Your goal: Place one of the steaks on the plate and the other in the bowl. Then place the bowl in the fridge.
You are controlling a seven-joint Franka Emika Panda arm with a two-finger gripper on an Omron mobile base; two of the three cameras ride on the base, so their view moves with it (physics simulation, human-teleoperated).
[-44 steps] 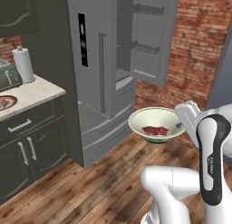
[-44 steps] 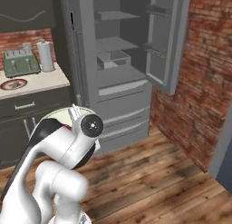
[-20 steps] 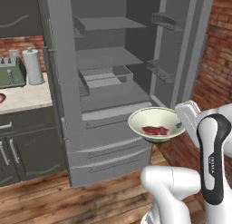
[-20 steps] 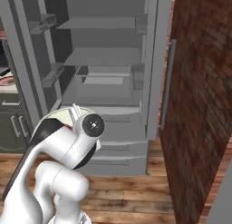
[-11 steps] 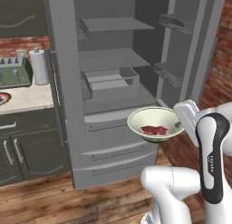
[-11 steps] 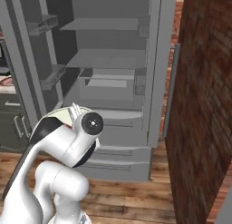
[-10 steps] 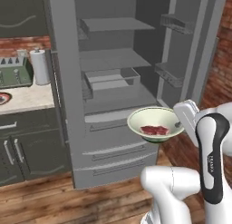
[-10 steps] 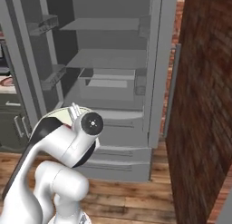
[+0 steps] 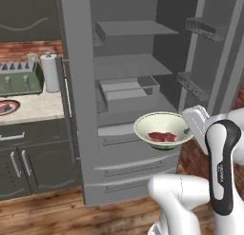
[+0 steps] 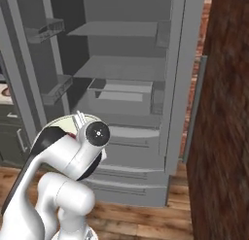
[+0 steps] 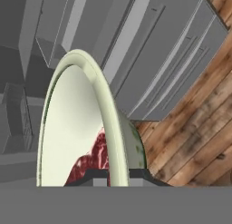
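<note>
The pale cream-green bowl (image 9: 161, 125) hangs in front of the open fridge (image 9: 124, 67), level with its lowest shelf. One red steak (image 9: 162, 136) lies in the bowl. My gripper (image 9: 187, 132) is shut on the bowl's right rim. In the hand view the rim (image 11: 113, 141) runs up between my fingertips (image 11: 111, 174), with the steak (image 11: 93, 159) to its left. The bowl's edge (image 10: 64, 122) peeks out behind my arm in the right base view. On the counter at far left sits the red-rimmed plate (image 9: 17, 105) with the other steak (image 9: 4, 107) on it.
Both fridge doors stand open, with door bins (image 9: 206, 28) on the right one. A clear drawer box (image 9: 127, 89) sits on the lowest shelf. A toaster (image 9: 19, 77) and paper towel roll (image 9: 49, 72) stand on the counter. A brick wall (image 10: 223, 137) rises close on the right.
The whole picture has shifted: the base has turned and driven up to the open fridge, which looms closer now. The bowl stays held the same way at the arm.
</note>
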